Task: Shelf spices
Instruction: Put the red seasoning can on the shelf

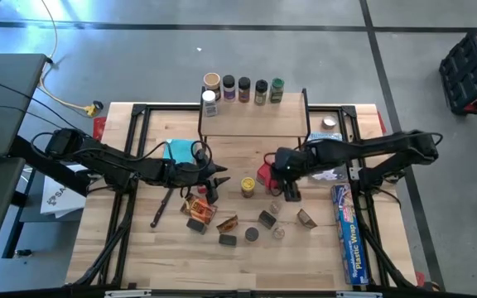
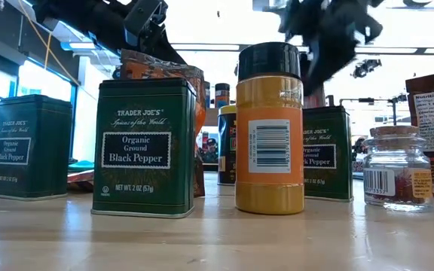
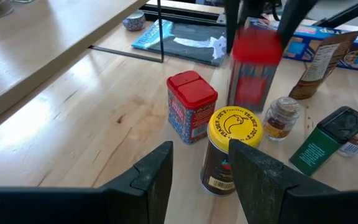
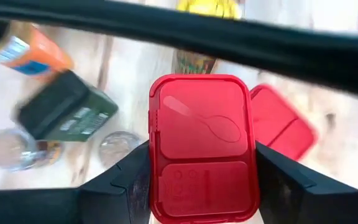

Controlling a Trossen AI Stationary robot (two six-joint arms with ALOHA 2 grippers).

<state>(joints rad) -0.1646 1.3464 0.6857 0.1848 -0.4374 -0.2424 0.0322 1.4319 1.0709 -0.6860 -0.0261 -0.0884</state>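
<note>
The right gripper clamps a red box by its flat sides, mid-table before the shelf. It looks light, stiff and slick-lidded. The left gripper hovers half-open near a yellow-lidded jar.

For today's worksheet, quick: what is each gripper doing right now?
Left gripper: open, empty, by the yellow-lidded jar.
Right gripper: shut on a red box.

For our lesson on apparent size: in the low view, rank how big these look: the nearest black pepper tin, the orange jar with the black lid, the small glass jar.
1. Nearest black pepper tin
2. Orange jar
3. Small glass jar

The tin and orange jar stand closest to the camera, so real sizes may differ.
</note>
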